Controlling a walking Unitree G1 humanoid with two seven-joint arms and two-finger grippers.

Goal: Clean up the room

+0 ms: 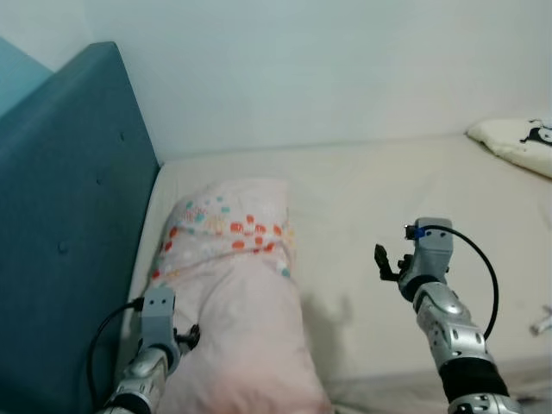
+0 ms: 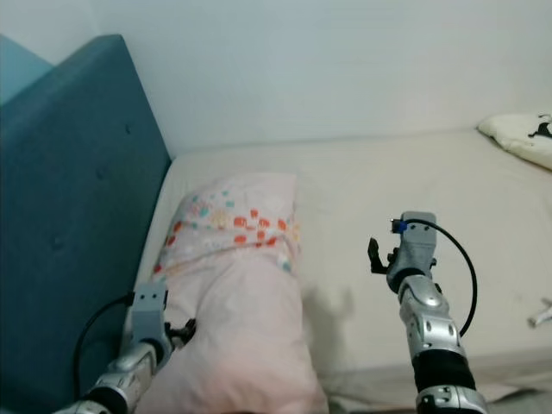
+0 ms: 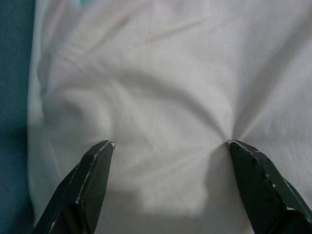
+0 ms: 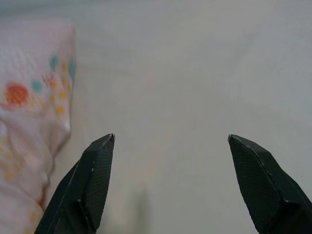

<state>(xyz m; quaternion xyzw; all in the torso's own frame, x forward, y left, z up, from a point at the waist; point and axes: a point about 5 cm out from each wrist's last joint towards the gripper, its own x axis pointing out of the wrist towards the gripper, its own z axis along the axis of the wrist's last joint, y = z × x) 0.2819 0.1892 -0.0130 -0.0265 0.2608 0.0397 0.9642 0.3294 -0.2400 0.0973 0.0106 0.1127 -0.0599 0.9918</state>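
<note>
Cream bed [image 1: 388, 198] beside a teal padded headboard [image 1: 69, 216] carries a soft pink pillow [image 1: 237, 293], dotted at its 12 o'clock end. Left gripper [image 3: 170, 146] fingers, spread, dent its wrinkled cloth; right gripper [image 4: 170, 141], released, hovers at the pillow's 3 o'clock.

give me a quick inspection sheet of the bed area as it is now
surface: cream bed sheet, lightly wrinkled
job's things: pale pink pillow with orange and teal dots, lying beside the headboard
clutter: white cushion with black print at the far right; small white object at the right edge, too small to identify
hands: left hand open, fingertips pressed into the pillow; right hand open above the sheet
cables: black cable looped at the right wrist
surroundings: teal padded headboard, white wall
</note>
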